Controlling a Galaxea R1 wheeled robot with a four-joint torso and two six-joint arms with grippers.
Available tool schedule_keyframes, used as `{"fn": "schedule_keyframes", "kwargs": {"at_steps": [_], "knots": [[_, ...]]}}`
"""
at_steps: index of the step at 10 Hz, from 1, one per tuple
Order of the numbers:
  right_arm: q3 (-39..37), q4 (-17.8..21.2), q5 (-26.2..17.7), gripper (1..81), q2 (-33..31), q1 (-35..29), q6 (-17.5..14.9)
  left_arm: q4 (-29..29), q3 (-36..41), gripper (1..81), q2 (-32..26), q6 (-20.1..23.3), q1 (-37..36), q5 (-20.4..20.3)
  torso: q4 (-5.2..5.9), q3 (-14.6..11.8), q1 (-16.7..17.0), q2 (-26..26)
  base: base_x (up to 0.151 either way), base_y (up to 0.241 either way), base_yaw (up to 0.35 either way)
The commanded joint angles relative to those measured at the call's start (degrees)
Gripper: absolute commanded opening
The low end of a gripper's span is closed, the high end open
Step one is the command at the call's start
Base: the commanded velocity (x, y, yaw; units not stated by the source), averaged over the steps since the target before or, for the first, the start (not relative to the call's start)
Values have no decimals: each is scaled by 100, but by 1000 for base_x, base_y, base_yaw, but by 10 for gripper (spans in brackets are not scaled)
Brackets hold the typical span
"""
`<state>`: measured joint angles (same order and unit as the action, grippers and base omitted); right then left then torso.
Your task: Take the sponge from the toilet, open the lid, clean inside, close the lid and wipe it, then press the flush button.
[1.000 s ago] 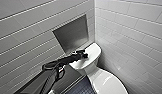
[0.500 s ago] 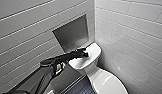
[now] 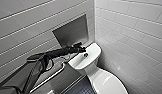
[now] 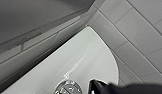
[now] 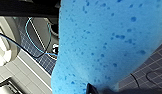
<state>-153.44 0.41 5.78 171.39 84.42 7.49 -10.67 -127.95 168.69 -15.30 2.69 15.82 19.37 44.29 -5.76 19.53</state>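
head — left hand (image 3: 83, 49) by flush button (image 3: 85, 54) | right wrist — sponge (image 5: 109, 47) close

We are in a bathroom, in the tiled corner where a toilet (image 3: 82, 63) stands. Its white ceramic tank sits where two walls meet, with a round metal flush button (image 3: 85, 55) in the tank top and the glossy oval lid (image 3: 107, 83) in front. Both walls (image 3: 127, 32) carry pale oblong tiles in level rows. We also see a metal-lined niche (image 3: 72, 31) sunk into the wall behind the tank, a metal rail (image 3: 50, 76) running beside the toilet, and a floor (image 3: 80, 89) of small dark square tiles.
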Motion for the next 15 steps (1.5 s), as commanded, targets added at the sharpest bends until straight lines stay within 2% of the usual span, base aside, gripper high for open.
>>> {"fn": "schedule_keyframes", "kwargs": {"at_steps": [1,2,5,8,12,15], "knots": [[61,29,-472,10,109,80,-19,-6,1510,10,-1013,-87,-959,167,0,0,0,0,0,0,0],[61,29,-472,10,109,45,-19,21,2086,10,-1345,-87,-872,306,0,0,0,0,0,0,0],[52,46,-472,10,82,1,-10,39,3527,10,-2302,-70,-486,394,0,0,0,0,0,0,0],[-35,73,-472,10,65,-69,-10,212,4505,10,-3234,-17,445,430,0,0,0,0,0,0,0],[-159,82,-472,10,65,-157,7,907,4850,10,-4131,0,2280,360,0,0,0,0,0,0,0],[-159,46,-472,10,109,-175,7,1585,4542,10,-4045,62,3917,255,0,-2,0,0,0,0,0]]}}
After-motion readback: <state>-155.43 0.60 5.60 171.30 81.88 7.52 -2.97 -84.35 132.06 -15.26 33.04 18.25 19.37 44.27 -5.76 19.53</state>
